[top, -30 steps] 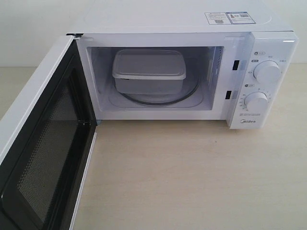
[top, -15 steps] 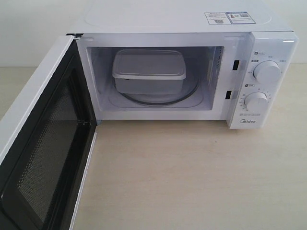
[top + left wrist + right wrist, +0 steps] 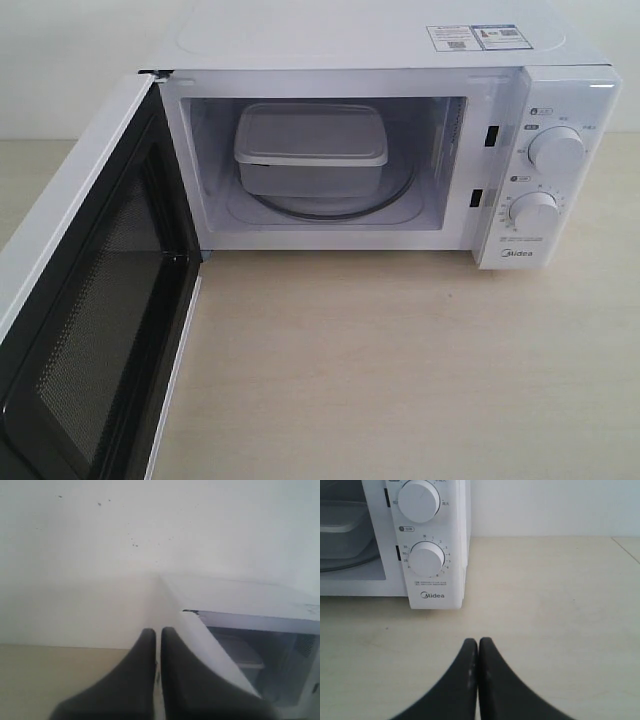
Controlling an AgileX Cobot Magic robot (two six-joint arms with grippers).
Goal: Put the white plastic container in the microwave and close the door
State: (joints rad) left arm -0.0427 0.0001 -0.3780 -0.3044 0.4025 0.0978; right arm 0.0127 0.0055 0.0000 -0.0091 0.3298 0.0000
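Observation:
The white plastic container (image 3: 310, 140) sits with its lid on, on the glass turntable (image 3: 397, 196) inside the microwave (image 3: 350, 40). The door (image 3: 90, 330) is swung wide open to the left, its black mesh inner face showing. Neither gripper shows in the exterior view. In the left wrist view my left gripper (image 3: 158, 632) is shut and empty, close beside the door's (image 3: 210, 640) white outer side, with the container (image 3: 245, 655) visible in the cavity beyond. My right gripper (image 3: 478, 642) is shut and empty above the table, in front of the microwave's control panel (image 3: 455, 540).
Two round dials (image 3: 556, 150) (image 3: 533, 213) sit on the microwave's right panel. The pale wooden table (image 3: 400, 360) stretches in front of the microwave. A white wall (image 3: 100, 555) stands behind.

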